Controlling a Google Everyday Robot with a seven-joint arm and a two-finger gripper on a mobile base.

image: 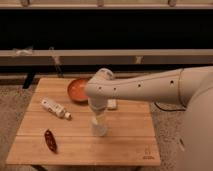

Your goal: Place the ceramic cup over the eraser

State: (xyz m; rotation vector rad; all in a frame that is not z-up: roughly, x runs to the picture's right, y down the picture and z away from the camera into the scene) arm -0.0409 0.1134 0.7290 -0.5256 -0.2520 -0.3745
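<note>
My gripper (98, 119) hangs straight down from the white arm over the middle of the wooden table (125, 140). The small white tapered shape under the arm is the gripper itself, and I cannot make out its height relative to the tabletop. I cannot make out whether it grips the cup. The black eraser is not visible; the arm and the gripper cover the spot beneath the gripper.
An orange bowl (77, 89) sits at the back of the table, just left of the arm. A white bottle (55, 108) lies on its side at the left. A dark red object (50, 140) lies at the front left. A pale block (112, 104) lies behind the gripper.
</note>
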